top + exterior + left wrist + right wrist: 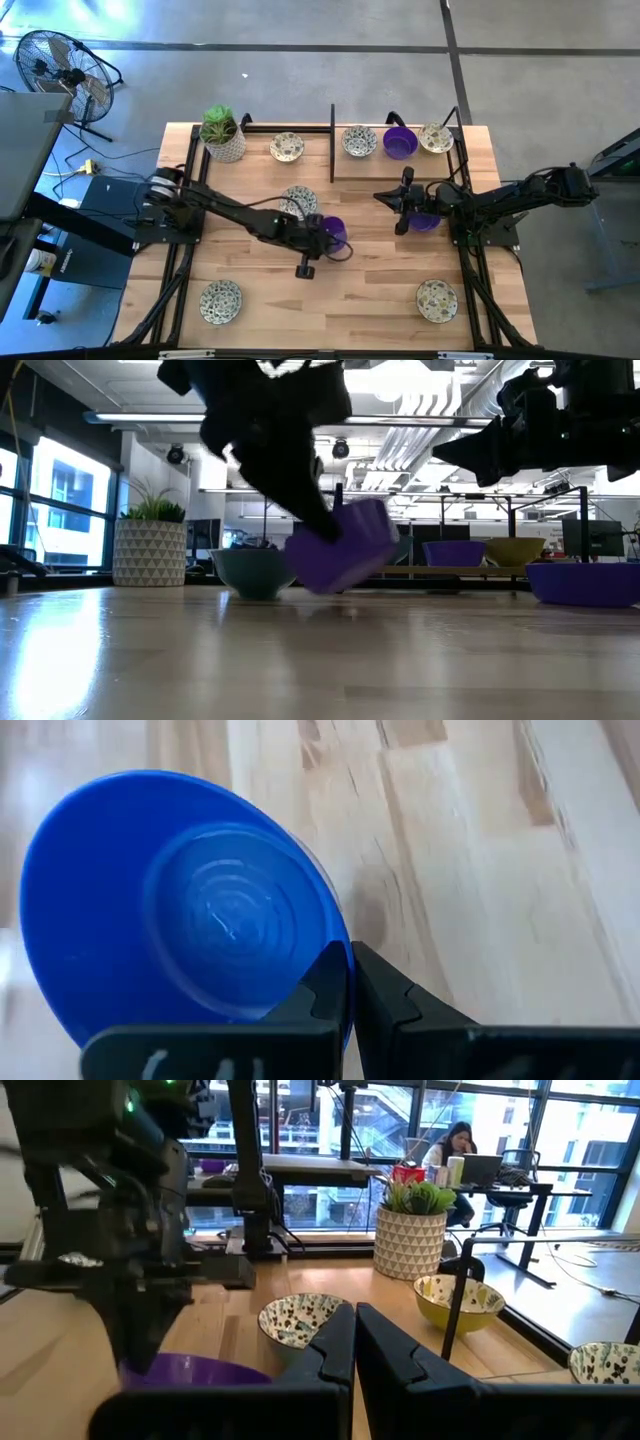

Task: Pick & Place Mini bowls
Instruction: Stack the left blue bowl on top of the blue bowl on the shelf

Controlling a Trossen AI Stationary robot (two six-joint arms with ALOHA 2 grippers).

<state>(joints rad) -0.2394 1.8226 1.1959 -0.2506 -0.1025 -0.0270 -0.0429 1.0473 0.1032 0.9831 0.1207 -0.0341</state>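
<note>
Left tool (325, 238) pinches purple bowl (335, 232) rim — bowl tilted.

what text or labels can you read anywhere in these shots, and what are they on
No text reads clearly in any view.
White marks on the left end effector body: too blurred and cut off to read.
Light mark on the black box beside the table: too small to read.
The purple bowl it grips, the patterned bowls and the plant pot bear no lettering.
</note>
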